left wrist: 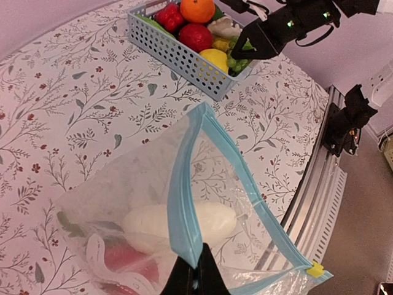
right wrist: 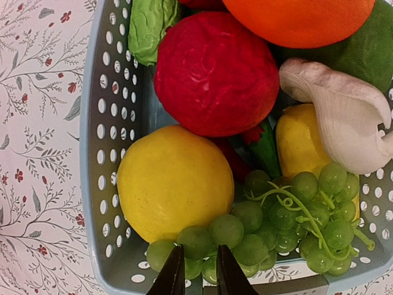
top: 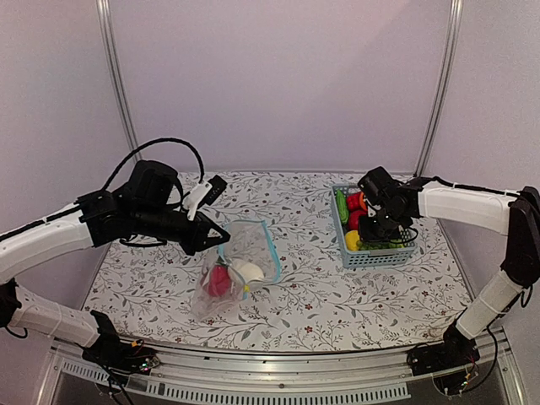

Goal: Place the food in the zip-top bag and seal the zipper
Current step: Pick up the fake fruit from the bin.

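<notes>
1. The zip-top bag [left wrist: 123, 184] sits on the flowered table [left wrist: 73, 92] to the left of the middle, its mouth gaping open.
2. Inside it lie a white radish [left wrist: 209, 221] and, beside that, a red piece [left wrist: 126, 258] blurred by the plastic.
3. The zipper [left wrist: 179, 203] is unsealed, and its yellow slider [left wrist: 315, 269] is parked at one end.
4. My left gripper [left wrist: 198, 264] is pressed together on the zipper, holding that edge of the mouth up off the table.
5. The other food is in the light blue basket [right wrist: 104, 123] on the right, well apart from the bag: a lemon [right wrist: 175, 181], a tomato [right wrist: 215, 74], an orange [right wrist: 301, 18] and green grapes [right wrist: 288, 221].
6. My right gripper [right wrist: 199, 264] is down in the basket's near corner, its jaws only narrowly apart with a grape of the bunch between the tips. I cannot tell whether they are actually squeezing it.
</notes>
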Robot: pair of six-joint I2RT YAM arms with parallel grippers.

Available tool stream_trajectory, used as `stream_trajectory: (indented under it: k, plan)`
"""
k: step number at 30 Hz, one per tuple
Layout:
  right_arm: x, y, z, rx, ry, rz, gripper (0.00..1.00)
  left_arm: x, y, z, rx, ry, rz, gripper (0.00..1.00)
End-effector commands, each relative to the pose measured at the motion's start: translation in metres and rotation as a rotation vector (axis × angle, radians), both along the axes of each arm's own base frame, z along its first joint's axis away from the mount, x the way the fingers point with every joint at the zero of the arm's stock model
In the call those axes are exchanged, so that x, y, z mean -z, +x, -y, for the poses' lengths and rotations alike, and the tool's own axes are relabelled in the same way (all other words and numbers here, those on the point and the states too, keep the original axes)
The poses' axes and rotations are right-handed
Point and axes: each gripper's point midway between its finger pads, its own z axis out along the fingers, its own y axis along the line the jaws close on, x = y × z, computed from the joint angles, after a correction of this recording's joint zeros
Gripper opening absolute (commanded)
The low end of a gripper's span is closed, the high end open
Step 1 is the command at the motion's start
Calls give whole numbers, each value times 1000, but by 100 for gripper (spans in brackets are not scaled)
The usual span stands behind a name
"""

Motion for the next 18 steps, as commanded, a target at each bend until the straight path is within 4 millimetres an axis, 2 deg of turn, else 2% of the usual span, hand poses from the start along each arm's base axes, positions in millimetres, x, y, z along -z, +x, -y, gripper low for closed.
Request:
stream_trajectory:
  k: [1, 8, 12, 16, 18]
  plan:
    - [10, 2, -7, 5, 57, -10, 18, 7, 4, 2, 6, 14, -34, 0]
    - [10, 8, -14, 2, 80, 0, 14, 2, 3, 1, 5, 3, -21, 0]
    - [9, 10, -14, 3, 73, 0, 6, -4, 4, -3, -10, -2, 7, 0]
    - [-6, 14, -17, 0, 96, 24, 0, -13, 2, -6, -9, -16, 26, 0]
    - [-15, 16, -18, -3, 95, 34, 0, -15, 4, -9, -21, -20, 40, 0]
